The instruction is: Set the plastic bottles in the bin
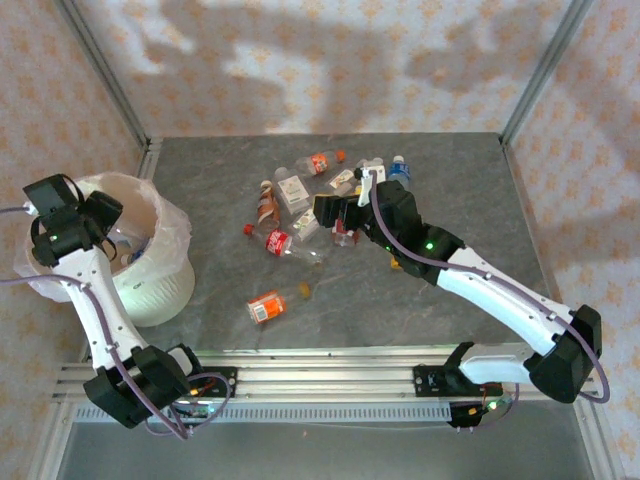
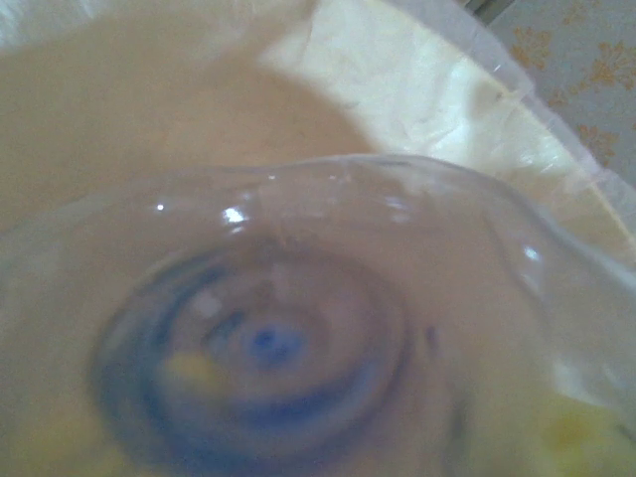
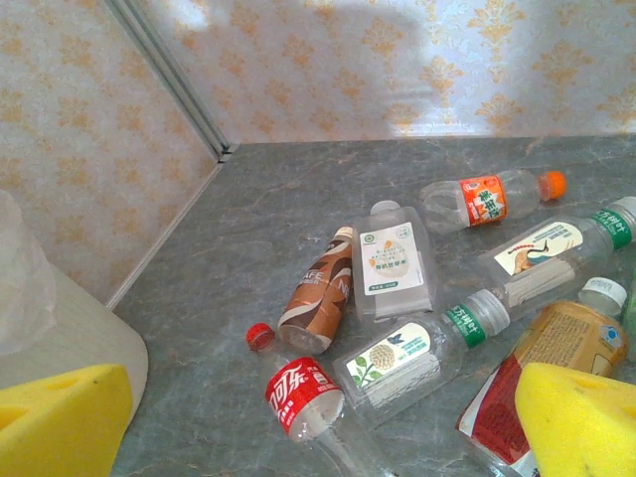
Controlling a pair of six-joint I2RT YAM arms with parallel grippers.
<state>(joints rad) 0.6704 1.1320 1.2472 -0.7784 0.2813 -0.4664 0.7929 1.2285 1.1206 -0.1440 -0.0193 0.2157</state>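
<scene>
As bottles (image 3: 393, 363) lie clustered, clear, bright-labelled

One bin (image 1: 165, 290) — round, pale. The right wrist view shows seven bottles (image 3: 320, 422) clustered — one brown bottle (image 3: 320, 298), one cola bottle (image 3: 298, 390), one flat white bottle (image 3: 391, 266), one orange-capped bottle (image 3: 487, 199), two green-banded bottles (image 3: 397, 363), one yellow-labelled bottle (image 3: 566, 343). From above, one more orange bottle (image 1: 267, 306) lies apart. The left wrist view shows one clear bottle (image 2: 298, 328), blurred.
</scene>
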